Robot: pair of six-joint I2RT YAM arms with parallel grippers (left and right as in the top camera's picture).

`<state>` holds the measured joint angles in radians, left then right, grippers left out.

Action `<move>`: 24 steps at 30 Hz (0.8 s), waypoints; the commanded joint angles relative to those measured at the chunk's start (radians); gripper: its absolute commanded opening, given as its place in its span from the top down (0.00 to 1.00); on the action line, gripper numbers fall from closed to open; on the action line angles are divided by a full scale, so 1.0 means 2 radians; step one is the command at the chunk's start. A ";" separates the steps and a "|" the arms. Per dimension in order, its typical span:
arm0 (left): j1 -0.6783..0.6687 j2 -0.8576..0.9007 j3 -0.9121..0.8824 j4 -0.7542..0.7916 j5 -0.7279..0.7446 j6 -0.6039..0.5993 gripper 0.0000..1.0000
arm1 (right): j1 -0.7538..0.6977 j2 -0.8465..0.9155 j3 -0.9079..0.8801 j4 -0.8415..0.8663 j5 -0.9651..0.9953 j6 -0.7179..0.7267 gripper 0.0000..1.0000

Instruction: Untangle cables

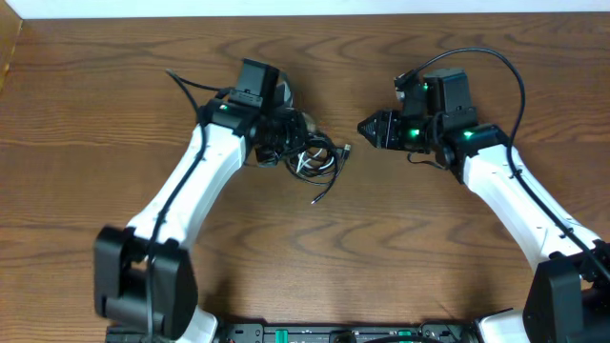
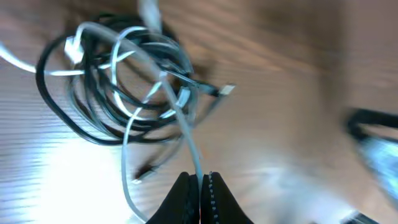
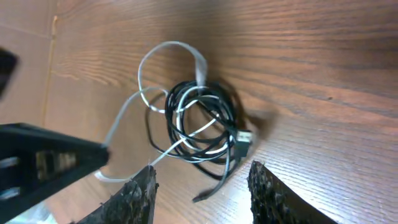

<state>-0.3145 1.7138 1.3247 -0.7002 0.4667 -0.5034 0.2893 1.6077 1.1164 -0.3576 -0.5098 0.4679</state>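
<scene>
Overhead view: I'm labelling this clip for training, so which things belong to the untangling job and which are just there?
Job: white cable, pinched in the left gripper; black cable coiled with it; right gripper, open.
Not the job: table; thick black wire on the right arm.

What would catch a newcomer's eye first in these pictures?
The tangled black cable and white cable lie in the middle of the table. The left gripper is pinched shut on the white cable, while the right gripper hangs open just right of the bundle.
</scene>
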 commanded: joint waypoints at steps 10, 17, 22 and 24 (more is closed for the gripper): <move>0.000 0.042 0.006 -0.004 -0.047 0.139 0.39 | 0.018 0.001 -0.001 -0.011 0.069 0.007 0.48; -0.015 0.043 0.006 -0.005 -0.067 0.186 0.20 | -0.008 0.001 -0.001 -0.018 0.069 0.007 0.47; -0.029 0.046 0.005 -0.006 -0.132 0.135 0.25 | -0.011 0.001 -0.001 -0.025 0.069 0.007 0.47; -0.029 0.047 0.005 -0.005 -0.141 0.114 0.32 | -0.011 0.001 -0.001 -0.027 0.069 0.006 0.46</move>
<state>-0.3740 1.8027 1.3247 -0.7071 0.2729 -0.2176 0.2676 1.6081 1.1164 -0.4065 -0.3794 0.4744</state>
